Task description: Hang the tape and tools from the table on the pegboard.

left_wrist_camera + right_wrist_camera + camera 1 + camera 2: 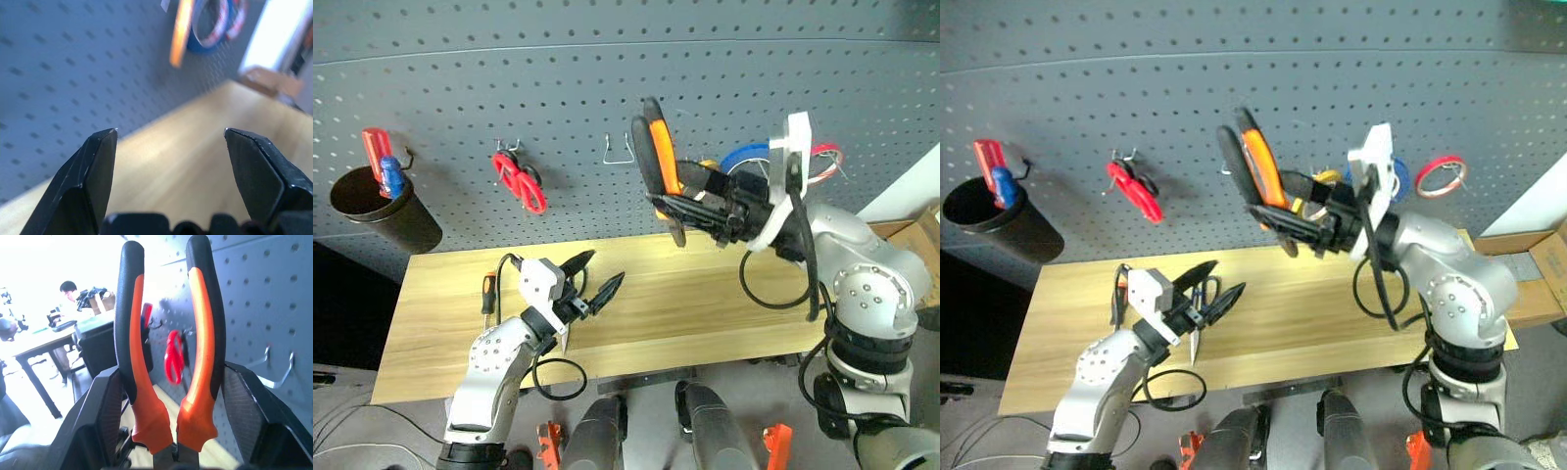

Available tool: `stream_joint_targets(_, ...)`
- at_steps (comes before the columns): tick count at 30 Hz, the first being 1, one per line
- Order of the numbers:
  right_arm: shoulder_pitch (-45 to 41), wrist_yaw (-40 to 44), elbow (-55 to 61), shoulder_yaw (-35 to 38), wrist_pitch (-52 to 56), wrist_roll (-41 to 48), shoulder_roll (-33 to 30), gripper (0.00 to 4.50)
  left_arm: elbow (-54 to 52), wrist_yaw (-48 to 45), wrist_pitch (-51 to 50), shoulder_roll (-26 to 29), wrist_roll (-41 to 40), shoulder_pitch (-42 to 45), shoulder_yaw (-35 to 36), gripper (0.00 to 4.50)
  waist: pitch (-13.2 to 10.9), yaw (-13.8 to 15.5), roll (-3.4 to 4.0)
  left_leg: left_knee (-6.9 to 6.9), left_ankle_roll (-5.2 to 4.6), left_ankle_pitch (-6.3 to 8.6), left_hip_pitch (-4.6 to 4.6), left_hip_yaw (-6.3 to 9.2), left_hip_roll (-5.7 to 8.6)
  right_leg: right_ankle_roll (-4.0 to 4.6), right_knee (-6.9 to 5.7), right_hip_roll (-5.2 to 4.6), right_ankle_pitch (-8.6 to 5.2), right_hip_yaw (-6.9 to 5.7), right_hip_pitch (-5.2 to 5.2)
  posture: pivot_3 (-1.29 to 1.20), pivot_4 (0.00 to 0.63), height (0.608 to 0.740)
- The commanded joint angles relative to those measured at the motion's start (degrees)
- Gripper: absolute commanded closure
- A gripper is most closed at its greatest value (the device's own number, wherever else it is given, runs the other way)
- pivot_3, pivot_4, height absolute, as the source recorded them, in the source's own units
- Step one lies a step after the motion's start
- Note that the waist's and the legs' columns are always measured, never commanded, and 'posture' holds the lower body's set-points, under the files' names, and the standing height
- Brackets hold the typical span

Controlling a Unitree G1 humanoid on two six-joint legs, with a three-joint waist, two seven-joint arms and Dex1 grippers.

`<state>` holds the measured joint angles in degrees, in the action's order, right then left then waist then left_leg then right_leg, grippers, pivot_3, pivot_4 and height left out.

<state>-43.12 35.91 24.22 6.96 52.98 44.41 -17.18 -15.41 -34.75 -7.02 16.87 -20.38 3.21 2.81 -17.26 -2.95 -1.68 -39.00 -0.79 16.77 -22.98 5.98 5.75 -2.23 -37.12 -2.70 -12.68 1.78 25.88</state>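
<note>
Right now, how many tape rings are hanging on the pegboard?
3: a yellow ring mostly behind the right gripper, a blue ring partly behind the right arm, and a thinner red ring beside it, further to the right. The arm may hide another.

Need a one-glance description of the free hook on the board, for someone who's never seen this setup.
Start at the dark grey pegboard behind the wooden table. Midway along it, right of the red-handled scissors and just left of the orange-and-black pliers in the right gripper, sits a bare metal hook. Unlike its neighbours, nothing hangs on it.
</note>
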Motion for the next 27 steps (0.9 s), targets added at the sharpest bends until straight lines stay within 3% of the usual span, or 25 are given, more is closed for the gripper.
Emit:
stream_joint_targets(1, -6.80, -2.76, -3.35, -1.82, -8.50, -4.51, 2.43, 2.01, -6.80, 2.34, 1.20, -0.44, -1.79, 2.97, 1.68, 0.77, 0.00, -0.09, 0.00, -0.01, 0.00, -0.01, -0.07, -0.11, 0.00, 0.01, -0.05, 0.00, 0.04, 0.04, 0.15, -0.09, 0.259, 0.740)
stream_joint_targets(11, -14.22, -5.07, -14.49, -9.43, -30.49, -19.46, 10.10, 2.01, -12.67, 7.88, 0.02, 2.34, -1.83, 2.96, 8.17, 0.77, 0.34, -0.31, 0.05, 0.06, 0.03, -0.02, -0.07, -0.36, -0.14, 0.03, -0.11, 0.02, 0.05, -0.08, 0.36, -0.01, 0.233, 0.740)
stream_joint_targets(17, -14.66, -6.67, -20.43, -13.53, -40.47, -26.50, 14.91, 2.01, -11.72, 11.76, 3.11, 0.51, -1.30, 3.61, 10.88, 0.77, 0.53, 0.20, 0.05, 0.02, 0.09, -0.06, -0.04, -0.28, -0.18, 0.15, -0.11, -0.03, 0.12, -0.68, 0.31, 0.00, 0.220, 0.740)
stream_joint_targets(27, -16.94, -13.36, -38.17, -13.71, -58.81, -36.09, 21.01, 2.01, -12.62, 12.49, 3.99, -0.74, -1.02, 0.94, 9.51, 0.77, 0.88, 1.05, 0.01, 0.01, 0.14, -0.09, -0.02, -0.27, -0.19, 0.19, -0.13, -0.07, 0.14, -0.87, 0.30, 0.01, 0.216, 0.740)
